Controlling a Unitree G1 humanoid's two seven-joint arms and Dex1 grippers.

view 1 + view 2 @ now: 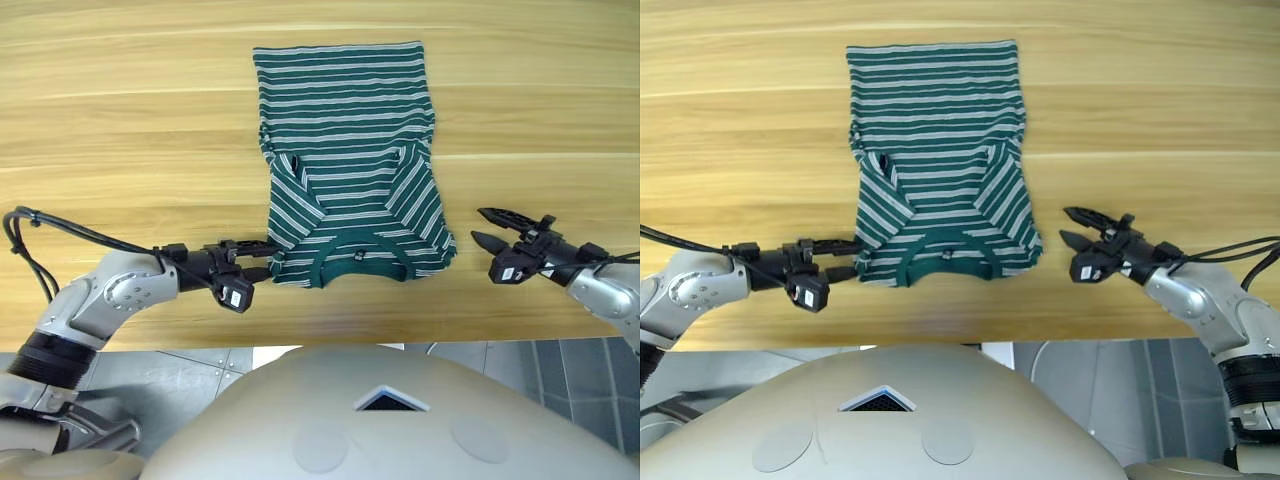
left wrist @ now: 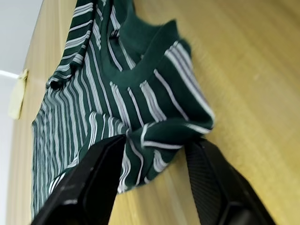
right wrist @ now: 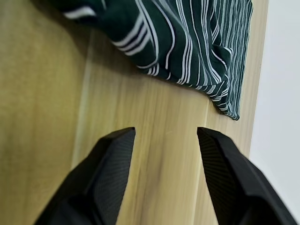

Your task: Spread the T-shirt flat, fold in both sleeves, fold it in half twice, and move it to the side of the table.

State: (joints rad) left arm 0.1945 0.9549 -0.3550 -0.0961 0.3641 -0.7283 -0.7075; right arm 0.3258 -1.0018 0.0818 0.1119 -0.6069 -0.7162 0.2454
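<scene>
Wooden table (image 1: 120, 130) either side of T-shirt (image 1: 345, 150), right gripper (image 1: 485, 227) apart from it (left gripper (image 1: 262, 258) straddles its corner)

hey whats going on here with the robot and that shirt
A two-armed robot is folding a green striped T-shirt on a wooden table. It lies flat with both sleeves folded in, collar nearest the robot. The left pincer is at the shirt's near left corner, open and straddling the fabric edge. The right pincer is open over bare table beside the shirt, not touching it. No half fold is done yet.
</scene>
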